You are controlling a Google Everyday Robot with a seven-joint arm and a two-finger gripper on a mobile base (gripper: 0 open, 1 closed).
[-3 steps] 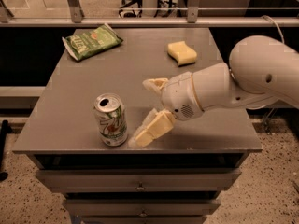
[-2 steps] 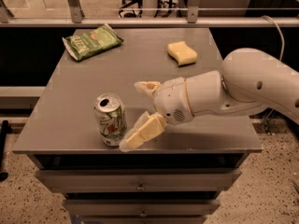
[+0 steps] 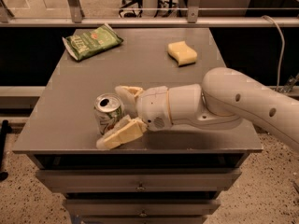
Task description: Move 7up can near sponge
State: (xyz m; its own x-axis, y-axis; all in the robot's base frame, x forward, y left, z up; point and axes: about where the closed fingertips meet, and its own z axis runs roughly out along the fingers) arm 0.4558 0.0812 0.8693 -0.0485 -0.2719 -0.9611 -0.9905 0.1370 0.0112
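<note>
The 7up can (image 3: 107, 114) stands upright near the table's front left, silver-white with green and red marks and an open pull-tab top. My gripper (image 3: 110, 117) reaches in from the right with its cream fingers (image 3: 120, 135) open on either side of the can, one behind it and one in front. The front finger lies close against the can's lower side. The sponge (image 3: 182, 53), a pale yellow wavy block, lies at the table's back right, well away from the can.
A flat green chip bag (image 3: 92, 41) lies at the back left of the grey table (image 3: 145, 69). My white arm (image 3: 233, 101) crosses the table's right front part. Drawers sit below the front edge, and a rail runs behind the table.
My gripper has moved left across the table, and its open fingers now straddle the can. The can, sponge and chip bag have not moved.
</note>
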